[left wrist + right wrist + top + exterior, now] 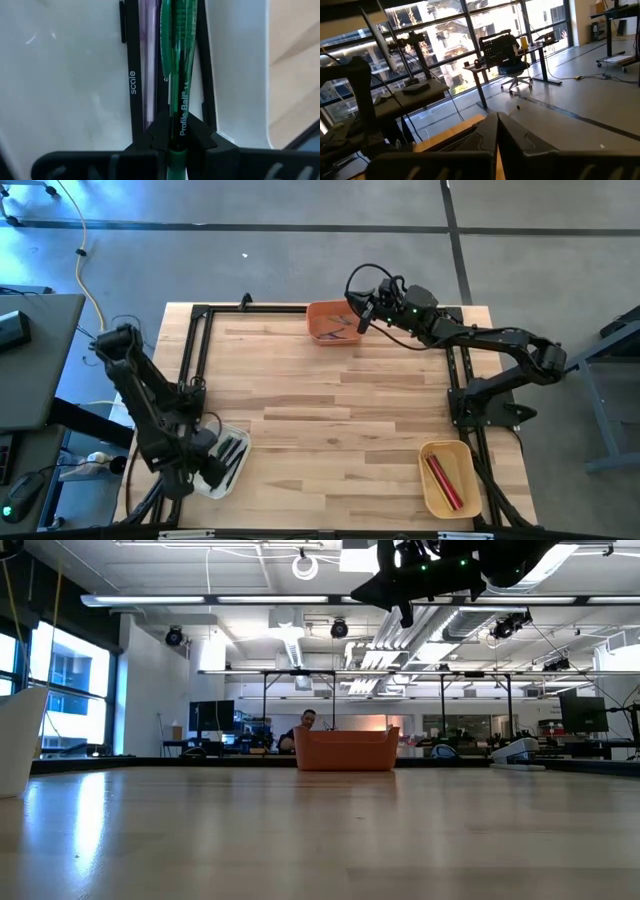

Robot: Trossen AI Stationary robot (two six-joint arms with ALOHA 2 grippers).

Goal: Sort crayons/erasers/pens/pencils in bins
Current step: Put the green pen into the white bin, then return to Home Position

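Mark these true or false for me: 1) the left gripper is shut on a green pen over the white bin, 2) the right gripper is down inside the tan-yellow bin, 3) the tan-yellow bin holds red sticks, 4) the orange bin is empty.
1) True: the left gripper is shut on the green pen over the white bin.
2) False: the right gripper is shut and raised beside the orange bin.
3) True: red sticks lie in the tan-yellow bin.
4) False: it holds a few sticks.
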